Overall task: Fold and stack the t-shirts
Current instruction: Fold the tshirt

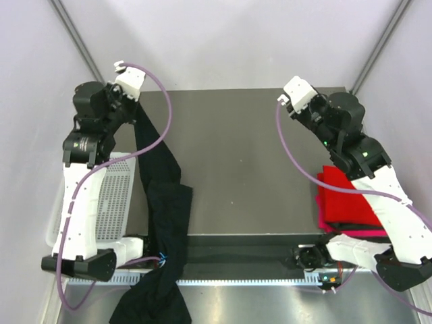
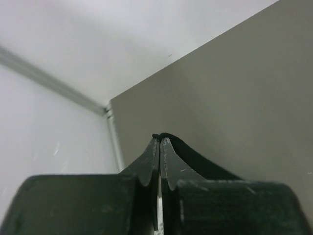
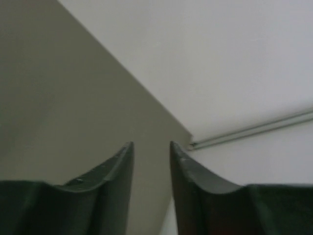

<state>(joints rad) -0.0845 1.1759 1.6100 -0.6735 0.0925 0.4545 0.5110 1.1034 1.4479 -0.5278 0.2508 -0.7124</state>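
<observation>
The black t-shirt (image 1: 165, 202) hangs as a long twisted strip from my left gripper (image 1: 137, 104), trails over the table's left side and drops past the front edge. In the left wrist view that gripper (image 2: 160, 138) is shut on a fold of the black cloth (image 2: 195, 156), which bulges out on the right of the tips. My right gripper (image 1: 302, 116) is raised at the back right, apart from the shirt. In its own view the right gripper (image 3: 151, 144) is open with nothing between the fingers. A folded red t-shirt (image 1: 344, 199) lies on a magenta t-shirt (image 1: 354, 231) at the table's right edge.
The white mesh basket (image 1: 111, 202) stands at the left, partly hidden beneath the left arm. The dark grey table (image 1: 250, 169) runs between the two arms. White enclosure walls close in at the back and both sides.
</observation>
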